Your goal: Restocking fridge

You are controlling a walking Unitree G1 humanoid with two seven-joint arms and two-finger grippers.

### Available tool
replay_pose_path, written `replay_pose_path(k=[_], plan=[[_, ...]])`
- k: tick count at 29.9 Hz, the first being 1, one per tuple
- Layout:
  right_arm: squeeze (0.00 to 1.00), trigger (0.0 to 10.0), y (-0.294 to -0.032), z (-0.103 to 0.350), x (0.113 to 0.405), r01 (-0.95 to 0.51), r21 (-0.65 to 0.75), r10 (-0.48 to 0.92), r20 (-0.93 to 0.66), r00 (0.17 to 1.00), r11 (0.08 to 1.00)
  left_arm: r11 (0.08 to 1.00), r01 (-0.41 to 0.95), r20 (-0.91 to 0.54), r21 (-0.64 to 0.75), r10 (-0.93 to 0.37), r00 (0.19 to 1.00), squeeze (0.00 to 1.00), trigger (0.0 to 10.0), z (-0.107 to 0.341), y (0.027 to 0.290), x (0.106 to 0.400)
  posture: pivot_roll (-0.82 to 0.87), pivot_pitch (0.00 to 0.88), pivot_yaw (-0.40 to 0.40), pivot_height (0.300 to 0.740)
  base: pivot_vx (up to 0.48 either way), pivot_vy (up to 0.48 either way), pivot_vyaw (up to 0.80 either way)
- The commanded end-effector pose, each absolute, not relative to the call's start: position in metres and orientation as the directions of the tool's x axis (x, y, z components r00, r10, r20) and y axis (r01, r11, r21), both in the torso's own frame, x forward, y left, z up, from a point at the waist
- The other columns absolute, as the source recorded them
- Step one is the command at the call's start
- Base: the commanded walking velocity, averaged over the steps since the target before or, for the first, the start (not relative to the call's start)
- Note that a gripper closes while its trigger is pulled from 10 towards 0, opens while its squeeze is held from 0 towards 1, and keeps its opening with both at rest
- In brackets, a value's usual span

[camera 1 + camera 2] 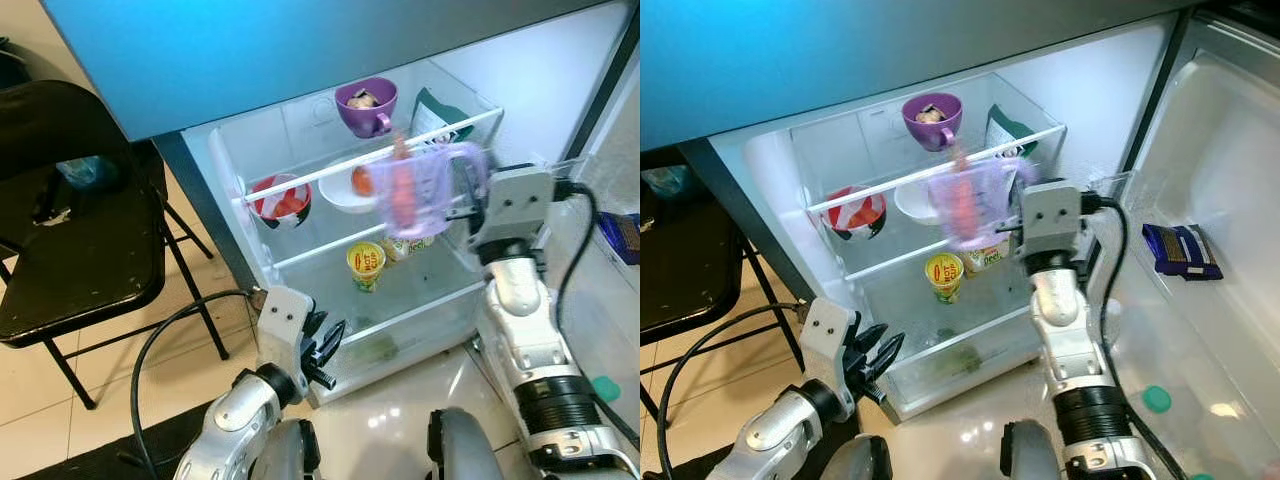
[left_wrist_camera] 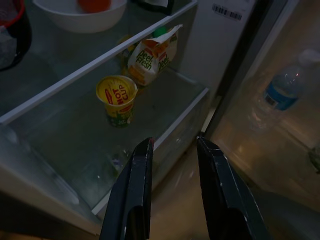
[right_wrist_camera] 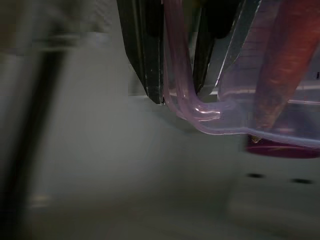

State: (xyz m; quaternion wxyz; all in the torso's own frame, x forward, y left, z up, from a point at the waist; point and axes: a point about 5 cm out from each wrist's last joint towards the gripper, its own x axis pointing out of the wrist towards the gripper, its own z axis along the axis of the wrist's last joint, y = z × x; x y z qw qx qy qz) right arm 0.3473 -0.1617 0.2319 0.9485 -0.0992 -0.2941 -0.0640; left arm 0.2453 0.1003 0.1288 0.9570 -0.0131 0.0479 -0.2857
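Note:
My right gripper (image 3: 177,97) is shut on the handle of a clear purple measuring jug (image 1: 417,190) with a carrot (image 1: 402,185) standing in it. The jug hangs in front of the open fridge, level with the middle glass shelf (image 1: 370,160). Its image is blurred. My left gripper (image 2: 172,150) is open and low, in front of the fridge's bottom drawer (image 1: 400,335), holding nothing. The fridge holds a purple cup (image 1: 366,106), a red-and-white bowl (image 1: 281,200), a white bowl (image 1: 345,192) with an orange thing in it, a yellow noodle cup (image 1: 366,265) and a small carton (image 2: 152,55).
The fridge door (image 1: 1230,200) stands open on the right, with a dark blue packet (image 1: 1180,250) on its shelf and a water bottle (image 2: 285,85) lower down. A black folding chair (image 1: 75,250) stands to the left. A black cable (image 1: 170,335) loops through the air from my left gripper.

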Motion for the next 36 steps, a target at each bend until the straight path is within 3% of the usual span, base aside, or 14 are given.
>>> replay_pose_path(k=[1,5,12,17,18,24,29,32,35,36], plan=[[0.00,10.0,-0.161,0.238,0.348,0.200,-0.142,-0.077,0.598,0.797,0.970,0.838,0.540,-0.097,-0.072,-0.545,0.833,0.00,10.0,0.126,0.098,0.246,-0.04,0.198,0.086,0.619,0.000,0.000,0.00],[0.00,10.0,-0.165,0.241,0.352,0.259,-0.148,-0.118,0.608,0.785,0.955,0.841,0.536,-0.065,-0.073,-0.540,0.839,0.00,10.0,0.134,0.093,0.253,-0.03,0.199,0.088,0.619,0.000,0.000,0.00],[0.00,10.0,-0.149,0.255,0.355,0.161,-0.166,-0.018,0.640,0.768,0.973,0.822,0.563,0.036,-0.083,-0.562,0.826,0.00,10.0,0.164,0.080,0.268,-0.03,0.194,0.089,0.619,0.000,0.000,0.00],[0.00,10.0,-0.139,0.256,0.345,0.068,-0.193,0.076,0.652,0.755,0.979,0.808,0.587,0.068,-0.048,-0.584,0.809,0.00,10.0,0.178,0.089,0.273,-0.04,0.195,0.092,0.619,0.000,0.000,0.00],[0.00,10.0,-0.138,0.252,0.337,0.046,-0.248,0.131,0.650,0.748,0.968,0.787,0.617,0.090,0.008,-0.615,0.783,0.00,10.0,0.190,0.097,0.272,-0.05,0.195,0.097,0.619,0.000,0.000,0.00],[0.00,10.0,-0.140,0.243,0.330,0.036,-0.291,0.167,0.641,0.749,0.956,0.761,0.643,0.107,0.082,-0.648,0.754,0.00,10.0,0.202,0.104,0.269,-0.05,0.194,0.098,0.619,0.000,0.000,0.00],[0.00,10.0,-0.139,0.239,0.325,0.009,-0.303,0.194,0.633,0.749,0.953,0.602,0.756,0.103,0.256,-0.795,0.598,0.00,10.0,0.241,0.114,0.264,-0.04,0.195,0.106,0.619,0.000,0.000,0.00],[0.00,10.0,-0.139,0.239,0.325,0.009,-0.303,0.194,0.633,0.749,0.953,0.602,0.756,0.103,0.256,-0.795,0.598,0.00,10.0,0.241,0.114,0.264,-0.04,0.195,0.106,0.619,0.000,0.000,0.00],[0.00,10.0,-0.128,0.241,0.318,-0.046,-0.348,0.269,0.626,0.732,0.936,0.485,0.828,0.091,0.283,-0.873,0.480,0.00,10.0,0.268,0.122,0.264,-0.04,0.192,0.111,0.619,0.000,0.000,0.00],[0.00,10.0,-0.126,0.240,0.317,-0.058,-0.362,0.287,0.621,0.729,0.931,0.455,0.843,0.085,0.287,-0.889,0.451,0.58,10.0,0.274,0.124,0.265,-0.04,0.192,0.111,0.619,0.000,0.000,0.00]])
